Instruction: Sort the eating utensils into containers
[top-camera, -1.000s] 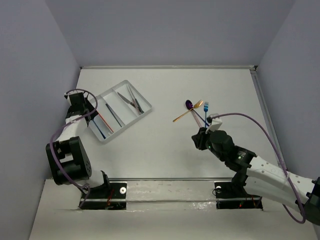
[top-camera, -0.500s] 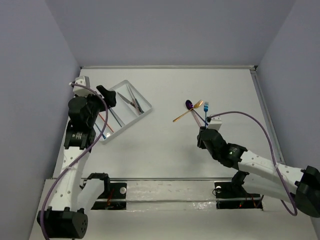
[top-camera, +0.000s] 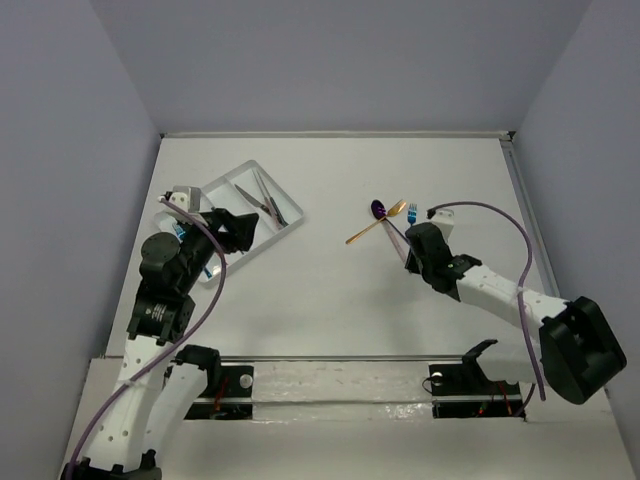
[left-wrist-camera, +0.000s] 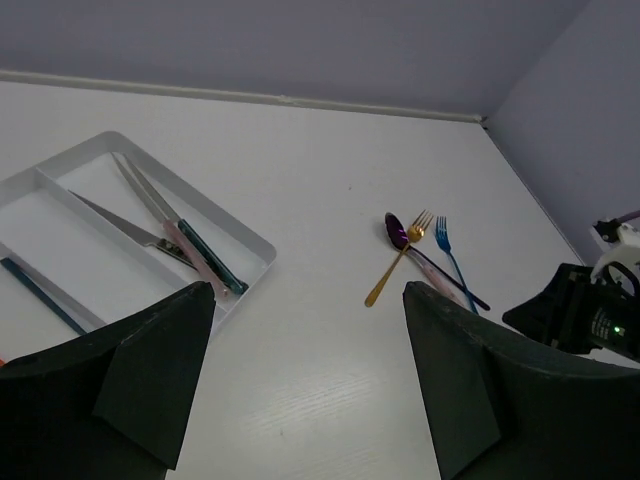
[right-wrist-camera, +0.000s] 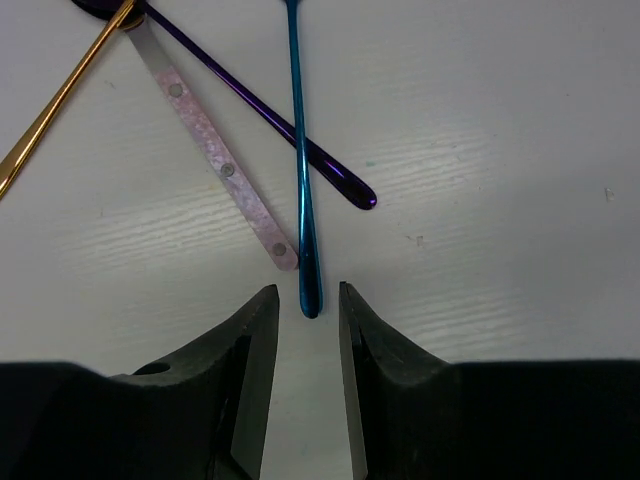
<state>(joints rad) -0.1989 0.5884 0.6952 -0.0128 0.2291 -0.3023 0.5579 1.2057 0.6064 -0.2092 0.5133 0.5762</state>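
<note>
Right wrist view: the right claw (right-wrist-camera: 300, 298) sits low over the worktop (right-wrist-camera: 500, 150). Its fingers are narrowly parted on either side of the handle tip of the blue fork (right-wrist-camera: 297, 150), not clamped on it. The fork crosses a purple spoon (right-wrist-camera: 250, 105), beside a pink-handled knife (right-wrist-camera: 215, 160) and a gold fork (right-wrist-camera: 50, 115). The left claw (left-wrist-camera: 310, 390) gapes wide, holding nothing, by the white tray (left-wrist-camera: 255, 245) where knives (left-wrist-camera: 150, 195) lie.
</note>
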